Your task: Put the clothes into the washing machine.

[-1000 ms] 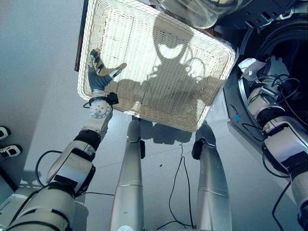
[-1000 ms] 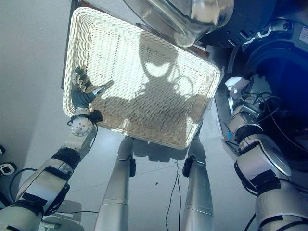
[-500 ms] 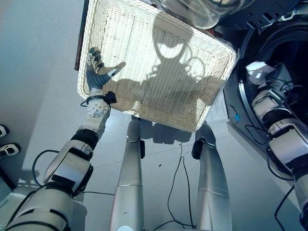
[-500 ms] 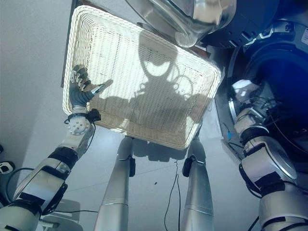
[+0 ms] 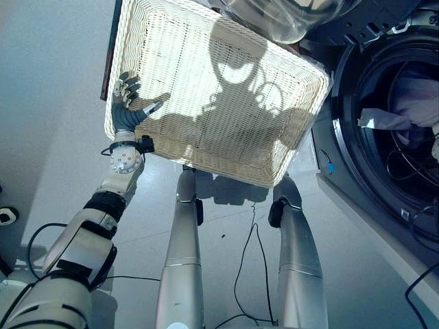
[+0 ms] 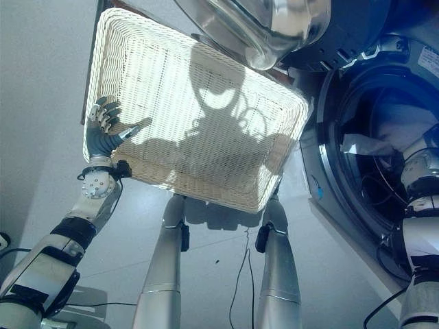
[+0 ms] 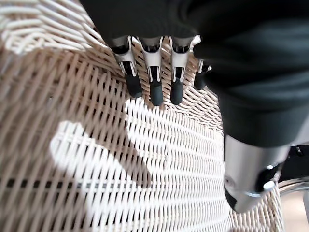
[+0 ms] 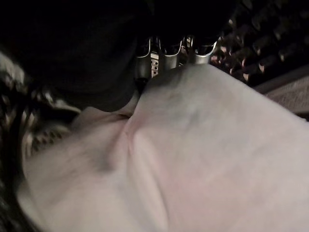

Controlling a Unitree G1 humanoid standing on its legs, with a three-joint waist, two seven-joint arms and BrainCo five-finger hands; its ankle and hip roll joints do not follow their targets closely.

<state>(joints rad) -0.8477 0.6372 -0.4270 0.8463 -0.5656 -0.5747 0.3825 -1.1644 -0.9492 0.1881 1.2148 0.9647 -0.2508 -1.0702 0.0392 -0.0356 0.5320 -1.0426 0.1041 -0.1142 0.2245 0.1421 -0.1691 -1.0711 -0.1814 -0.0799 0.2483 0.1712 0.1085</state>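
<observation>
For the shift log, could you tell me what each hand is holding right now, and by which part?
The left hand rests open against the wicker basket's near rim, gripping nothing. The right hand is inside the washing machine drum against a white garment; its fingers are closed on it.

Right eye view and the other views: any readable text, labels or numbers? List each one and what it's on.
No text is readable.
Washing machine: pale label near its top edge, print too small to read.
Blue mark on the machine's front: no characters can be made out.
Wicker basket: no text.
</observation>
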